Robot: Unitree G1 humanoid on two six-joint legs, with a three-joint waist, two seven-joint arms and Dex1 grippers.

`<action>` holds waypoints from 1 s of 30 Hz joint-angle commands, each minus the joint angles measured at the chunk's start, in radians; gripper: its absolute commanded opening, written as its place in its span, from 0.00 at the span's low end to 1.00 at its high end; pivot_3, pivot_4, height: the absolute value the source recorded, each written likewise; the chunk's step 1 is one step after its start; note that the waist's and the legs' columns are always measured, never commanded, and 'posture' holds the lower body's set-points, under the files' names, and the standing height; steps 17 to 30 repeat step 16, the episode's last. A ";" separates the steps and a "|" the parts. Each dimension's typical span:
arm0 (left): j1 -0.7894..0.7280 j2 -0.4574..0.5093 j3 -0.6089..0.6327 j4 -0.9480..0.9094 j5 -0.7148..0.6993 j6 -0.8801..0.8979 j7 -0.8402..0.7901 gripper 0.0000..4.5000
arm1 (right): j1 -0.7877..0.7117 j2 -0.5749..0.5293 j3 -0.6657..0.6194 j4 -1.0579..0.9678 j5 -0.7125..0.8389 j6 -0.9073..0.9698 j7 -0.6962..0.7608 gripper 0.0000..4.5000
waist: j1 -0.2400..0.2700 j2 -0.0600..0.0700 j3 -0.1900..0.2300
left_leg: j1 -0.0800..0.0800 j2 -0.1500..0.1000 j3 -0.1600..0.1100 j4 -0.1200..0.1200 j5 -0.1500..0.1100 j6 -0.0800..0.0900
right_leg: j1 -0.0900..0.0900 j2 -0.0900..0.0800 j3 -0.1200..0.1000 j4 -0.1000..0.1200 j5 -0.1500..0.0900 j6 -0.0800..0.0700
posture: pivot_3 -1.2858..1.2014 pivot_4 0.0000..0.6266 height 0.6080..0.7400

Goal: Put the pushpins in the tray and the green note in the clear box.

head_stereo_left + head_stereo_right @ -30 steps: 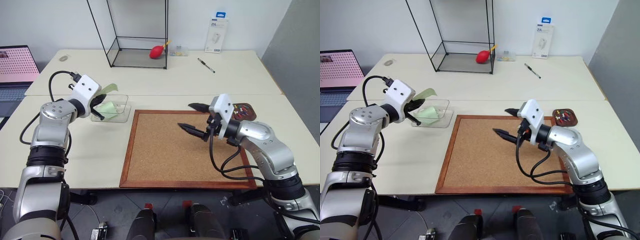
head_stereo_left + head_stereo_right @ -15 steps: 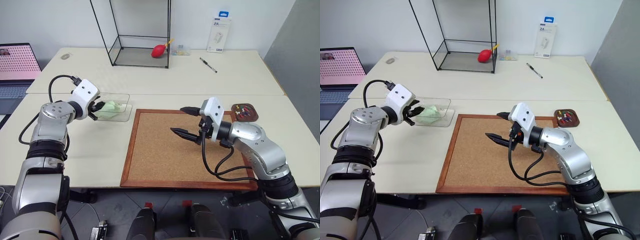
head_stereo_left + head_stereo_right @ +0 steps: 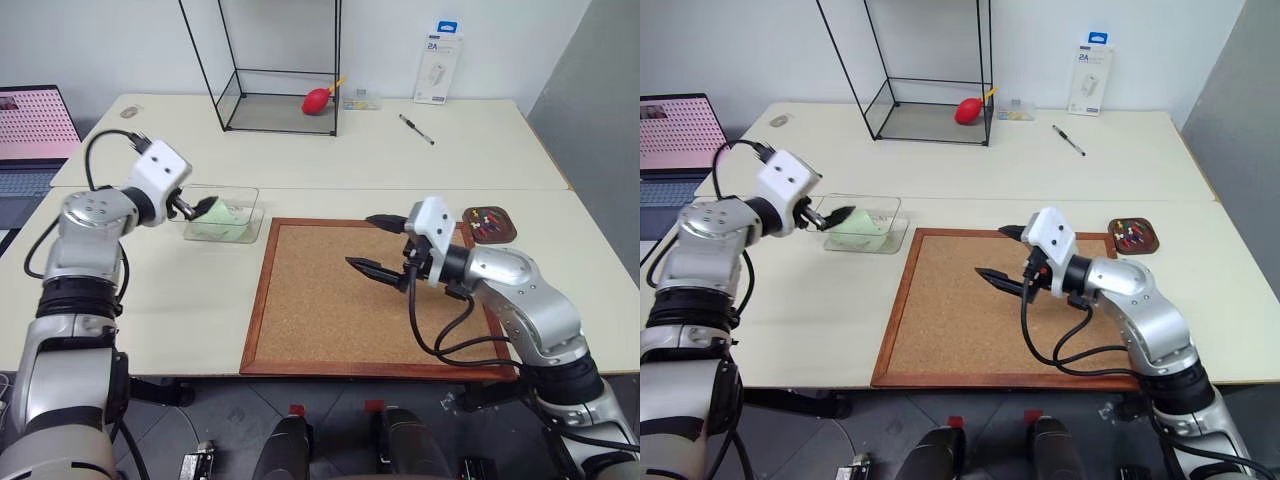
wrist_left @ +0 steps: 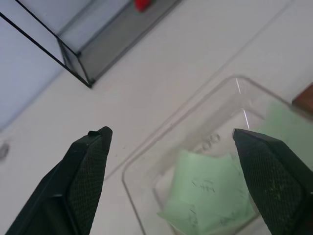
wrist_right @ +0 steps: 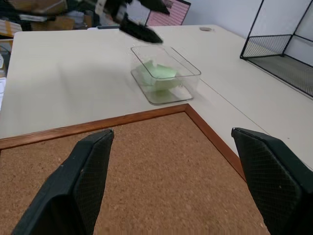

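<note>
Left wrist view: green note (image 4: 210,195) crumpled in clear box (image 4: 146,169)

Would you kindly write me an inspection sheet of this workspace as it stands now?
Surface: pale table; corkboard bare, no pins on it.
Job's things: green note lies inside the clear box; pushpins sit in the tray, right of the corkboard.
Clutter: black-framed glass case holding a red bulb; pen; white package.
Grippers: left pincer open at the box; right pincer open over the corkboard, empty.
Cables: black leads loop off both wrists, clear of the table.
Surroundings: laptop at the left edge.
</note>
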 commanded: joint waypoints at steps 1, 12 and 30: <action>0.069 -0.012 0.053 -0.232 -0.101 0.098 -0.028 0.93 | 0.061 0.006 -0.074 -0.058 0.017 -0.012 -0.051 0.91 | 0.001 0.000 0.000 | 0.000 0.000 0.000 0.000 0.000 0.000 | 0.000 0.000 0.000 0.000 0.000 0.000 | 0.52 0.24 1.00; 0.365 -0.149 0.032 -0.714 -0.340 0.380 -0.067 0.93 | 0.317 -0.002 -0.231 -0.069 0.052 -0.093 -0.077 0.91 | -0.003 0.000 0.000 | 0.002 0.001 0.002 0.001 0.000 0.000 | 0.001 0.001 0.002 0.002 0.000 0.000 | 0.52 0.24 1.00; 0.435 -0.174 0.000 -0.765 -0.338 0.360 -0.064 0.93 | 0.313 -0.022 -0.246 -0.034 0.045 -0.118 -0.058 0.91 | -0.004 0.000 0.000 | 0.007 0.001 0.002 0.001 0.000 0.000 | 0.005 0.001 0.002 0.002 0.000 0.000 | 0.52 0.24 1.00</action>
